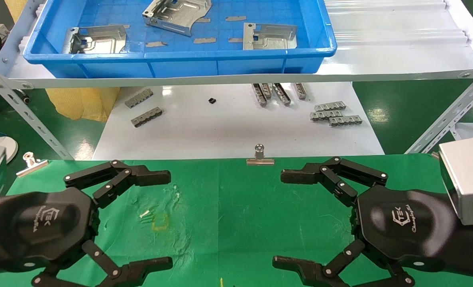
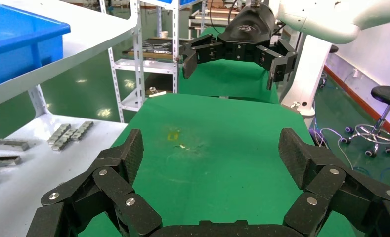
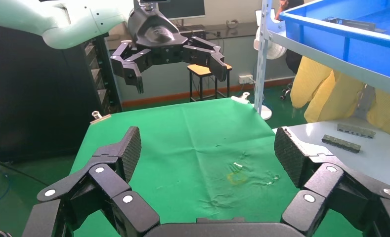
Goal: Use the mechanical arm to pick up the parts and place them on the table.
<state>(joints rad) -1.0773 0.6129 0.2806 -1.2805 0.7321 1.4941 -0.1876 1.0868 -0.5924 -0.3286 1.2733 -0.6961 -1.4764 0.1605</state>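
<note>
Your left hand (image 1: 162,217) hovers high over the left part of the green counter (image 1: 236,207), fingers spread wide and holding nothing; the left wrist view shows the same hand (image 2: 210,153) splayed over bare cloth. Just right of it on the cloth is a small yellow mark (image 1: 159,222) with wrinkles around it. At the counter's far edge, near the middle, a clip (image 1: 260,156) pins the cloth; another clip (image 1: 31,162) sits at the far left corner. Your right hand (image 1: 278,217) hovers over the right part of the counter, also wide open and empty, facing the left one across the gap. The parts are not on the counter: all three lie in the blue tray (image 1: 180,59) on the white shelf (image 1: 399,59) beyond. One part (image 1: 97,40) lies at the tray's left, one part (image 1: 176,14) lies tilted near the middle far side, and one part (image 1: 270,36) lies at the right. Below the shelf, on a white board (image 1: 228,127), small grey bars (image 1: 336,113) lie in clusters left, centre and right.
</note>
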